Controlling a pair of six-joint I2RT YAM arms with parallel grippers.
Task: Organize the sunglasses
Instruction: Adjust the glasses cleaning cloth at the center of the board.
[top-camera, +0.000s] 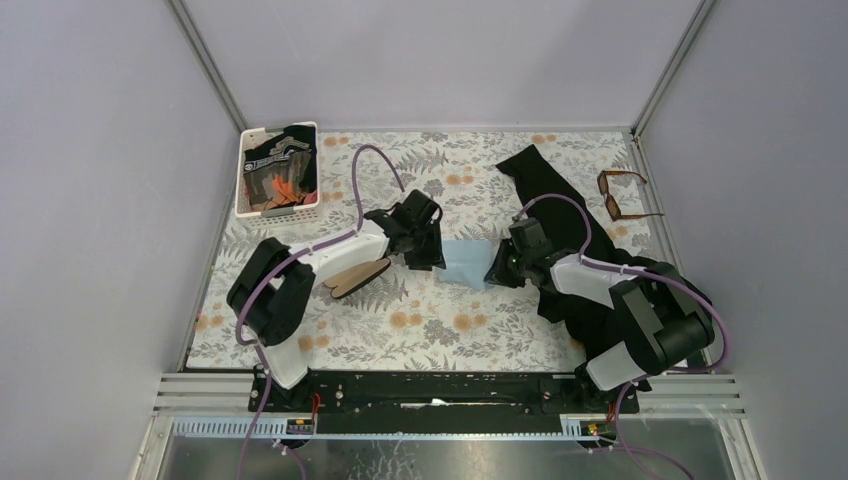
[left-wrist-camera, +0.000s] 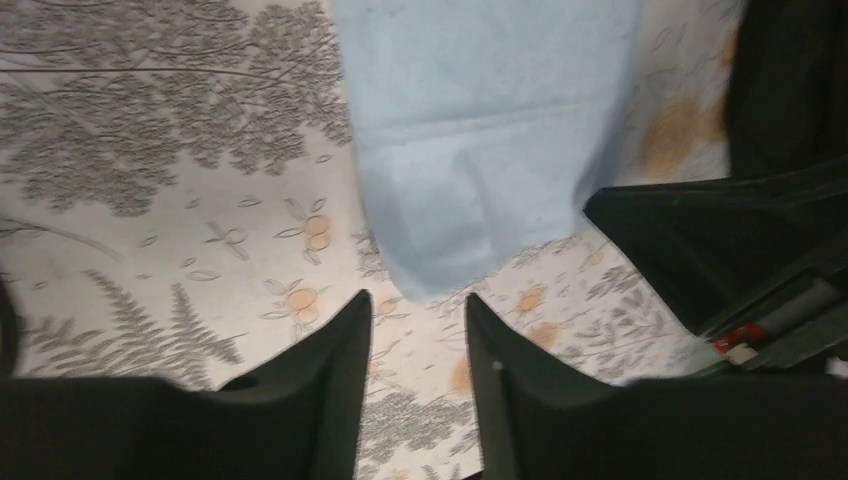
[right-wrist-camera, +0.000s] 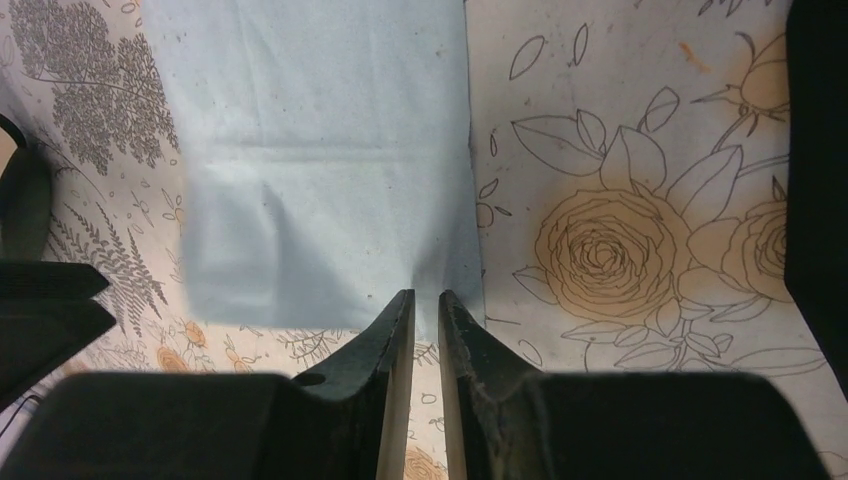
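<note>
Two arms flank the light-blue cloth (top-camera: 465, 263) on the worktop (top-camera: 450, 325), left pincer (left-wrist-camera: 418, 312) released, right pincer (right-wrist-camera: 424, 296) opening slightly at its edge, the sunglasses (top-camera: 625, 196) lying far right, well apart.

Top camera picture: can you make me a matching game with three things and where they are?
Things:
1. sunglasses
2. blue cloth
3. white basket

Places:
A. far left corner of the table
B. far right, next to the wall
C. middle of the table

Pairs: 1-B, 2-C, 3-A
</note>
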